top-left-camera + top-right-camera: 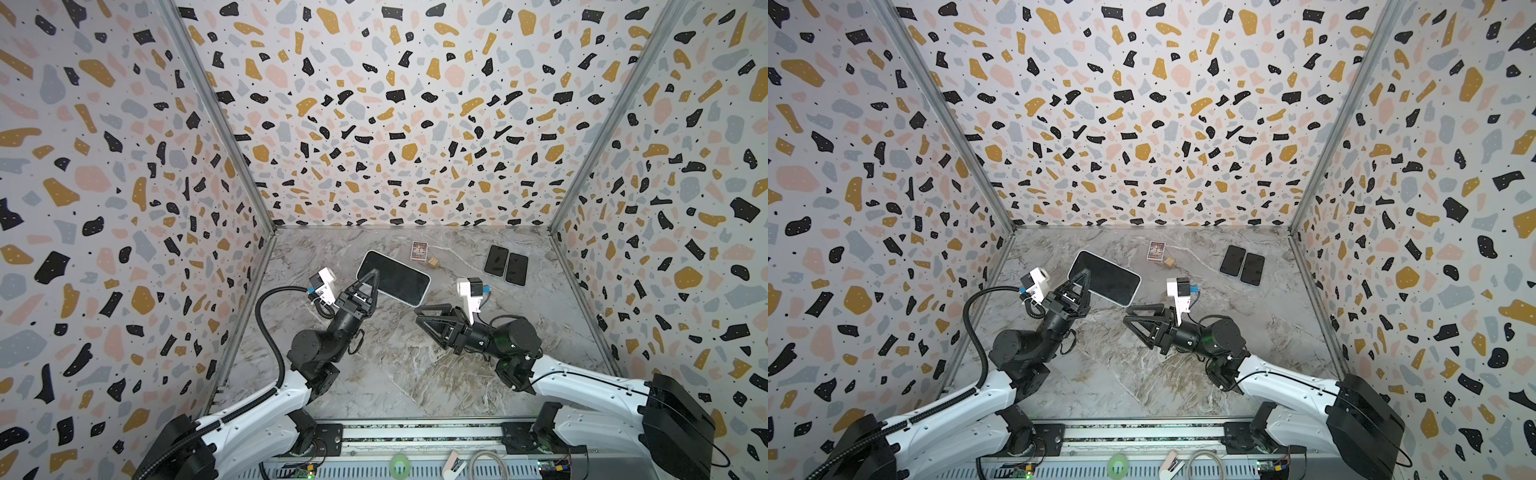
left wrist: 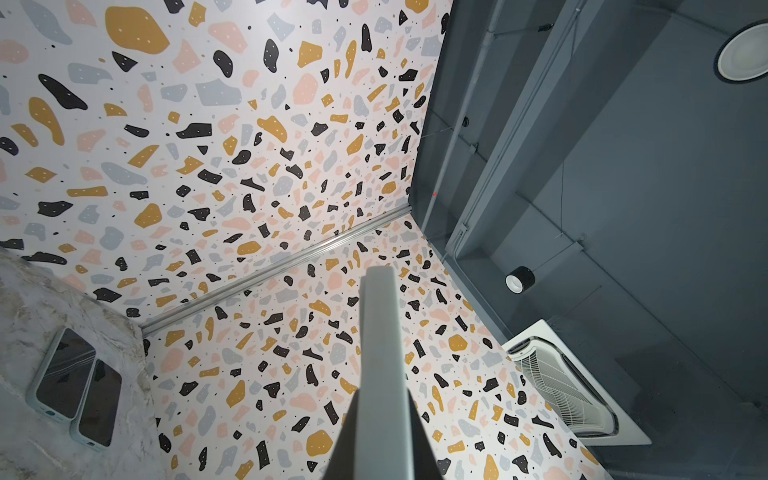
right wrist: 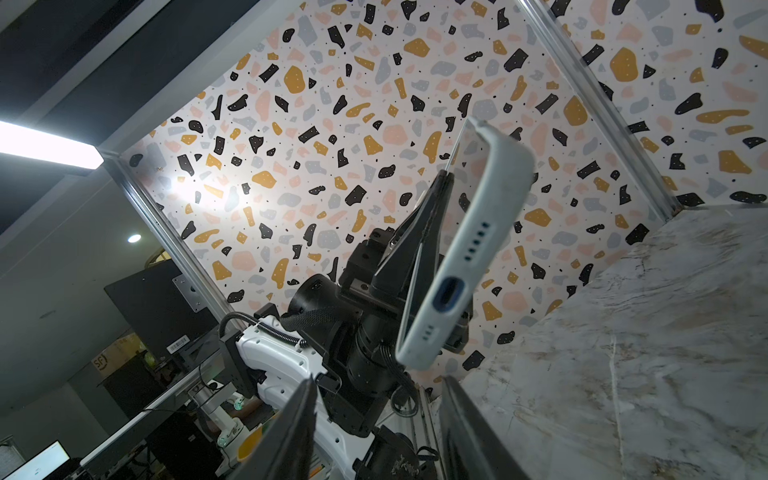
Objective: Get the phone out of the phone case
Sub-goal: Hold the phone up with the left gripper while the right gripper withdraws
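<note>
Right wrist view gives me the free end of the pale grey-blue, rounded phone case (image 3: 469, 241), with an oval charging-port cut-out and rows of small speaker holes. The slim black glass-fronted phone (image 1: 395, 279) sits fully inside it. The left gripper (image 1: 375, 274) is pinching the pair at one end, one black triangular finger on the screen and, as far as I can tell, the other on the back. That holds it tilted in the air above the left-centre of the grey marble-patterned desk (image 1: 374, 374), port end towards the right gripper (image 1: 417, 316). That tool's jaws stand apart with nothing between them, just short of the phone's free end.

I judge the phone stiff, moderately heavy and hung from one end, so it could pivot in the pinch. The glass looks slick and breakable. The case looks matte, grippy and flexible at its lip, so I would take a corner of that lip beside the port and peel it back.

Two more black phones (image 1: 506, 265) lie flat, side by side, near the desk's far right corner. A small printed card box (image 1: 419, 251) and a tan wooden cube (image 1: 433, 262) sit by the far edge
</note>
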